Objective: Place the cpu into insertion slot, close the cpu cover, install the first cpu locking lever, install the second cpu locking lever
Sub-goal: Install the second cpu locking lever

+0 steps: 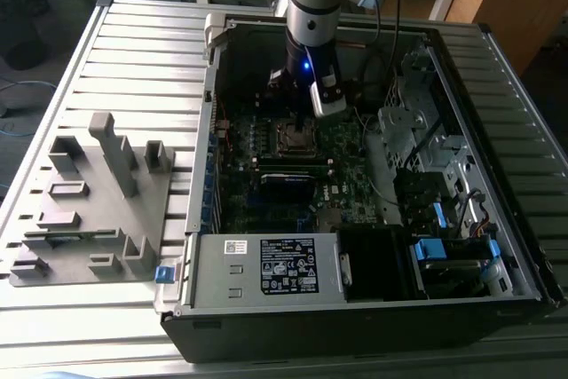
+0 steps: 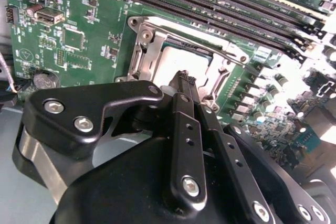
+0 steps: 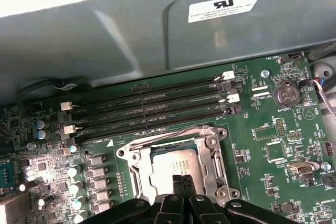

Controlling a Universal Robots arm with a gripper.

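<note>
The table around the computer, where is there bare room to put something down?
The ribbed table is bare beyond the grey holder block, beside the computer case on the exterior view's left, and along the strip in front of the block. Inside the case it is crowded: the robot's hand hangs right over the chip, with memory slots close beside.

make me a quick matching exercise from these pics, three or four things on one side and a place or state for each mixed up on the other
Things:
1. cpu
2. cpu cover
3. gripper
4. memory slots

Places or states:
A. long, black, lying side by side beyond the socket
B. silvery frame lying down around the chip
C. sitting in the insertion slot, metal face up
D. black fingers together, tips right over the chip

Pairs: 1-C, 2-B, 3-D, 4-A
</note>
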